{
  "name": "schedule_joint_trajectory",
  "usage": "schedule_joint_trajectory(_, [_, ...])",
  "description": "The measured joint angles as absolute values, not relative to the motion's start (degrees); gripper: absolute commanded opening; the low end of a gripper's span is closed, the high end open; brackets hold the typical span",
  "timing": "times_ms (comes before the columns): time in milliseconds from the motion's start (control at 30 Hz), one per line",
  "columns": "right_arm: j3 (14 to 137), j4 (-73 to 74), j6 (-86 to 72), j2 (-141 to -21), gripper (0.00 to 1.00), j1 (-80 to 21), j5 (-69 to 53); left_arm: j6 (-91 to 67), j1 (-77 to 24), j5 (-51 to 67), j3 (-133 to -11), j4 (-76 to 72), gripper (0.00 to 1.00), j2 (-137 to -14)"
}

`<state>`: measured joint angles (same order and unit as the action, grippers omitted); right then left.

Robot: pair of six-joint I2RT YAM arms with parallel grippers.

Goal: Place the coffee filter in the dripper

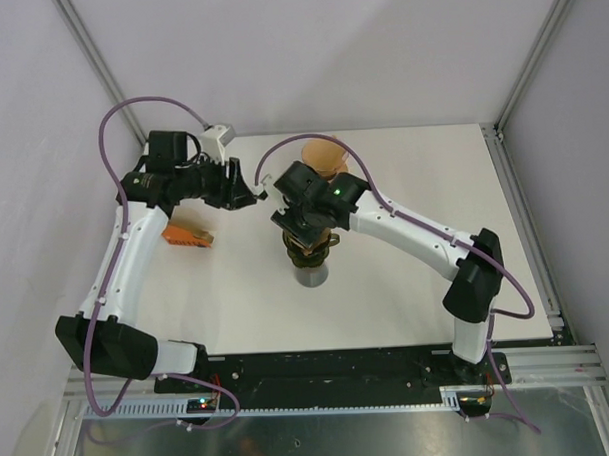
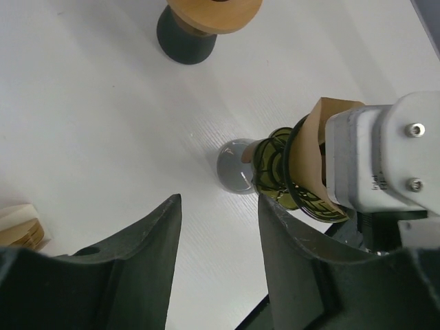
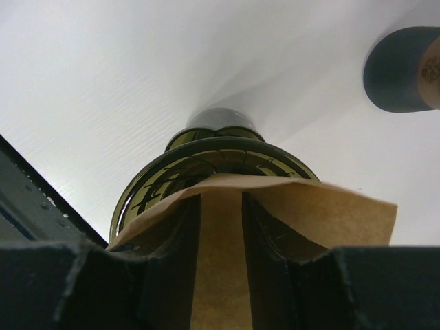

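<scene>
That brown paper coffee filter [image 3: 323, 213] is about as light and floppy as things get. It weighs nothing, creases easily, and I'd bet it tears or crumples if squeezed hard. My guess is the safe hold is a light pinch up near the rim, leaving the narrow end free to slide down.

Right now it's sitting partly inside the dark olive glass dripper [image 3: 206, 155], with one corner poking up above the ring. The dripper stands on a grey round base [image 2: 234, 168] on the white worktop [image 3: 103, 82]. It's hard and slick, and probably tippy if I shove it sideways.

The right end effector [image 3: 220, 199] has its fingers opening to a narrow gap with paper filling it. I read that as a release of the filter. The right arm [image 1: 415, 229] reaches in from the side, with the wrist tipped down over the dripper.

The left end effector [image 2: 220, 203] is partly open and holding nothing. It hovers near the dripper, up off the worktop.
</scene>
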<state>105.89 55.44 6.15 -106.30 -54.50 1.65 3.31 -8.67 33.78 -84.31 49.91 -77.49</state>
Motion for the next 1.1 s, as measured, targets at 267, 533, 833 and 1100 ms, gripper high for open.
schedule_joint_trajectory(267, [105.9,54.3,6.2,-104.0,0.45,-54.2,1.7,3.0,-10.2,34.9,-83.3,49.8,0.54,-77.5])
schedule_joint_trajectory(533, [105.9,54.3,6.3,-102.3,0.57,-54.2,2.5,3.0,-12.1,35.2,-82.6,49.8,0.6,-77.5])
schedule_joint_trajectory(833, [105.9,54.1,6.3,-101.2,0.6,-54.2,2.3,2.9,-13.9,35.2,-82.3,49.8,0.65,-77.5])
schedule_joint_trajectory(1100, [105.9,54.0,6.3,-98.5,0.6,-54.2,2.9,2.9,-15.3,35.1,-82.3,49.8,0.65,-77.5])
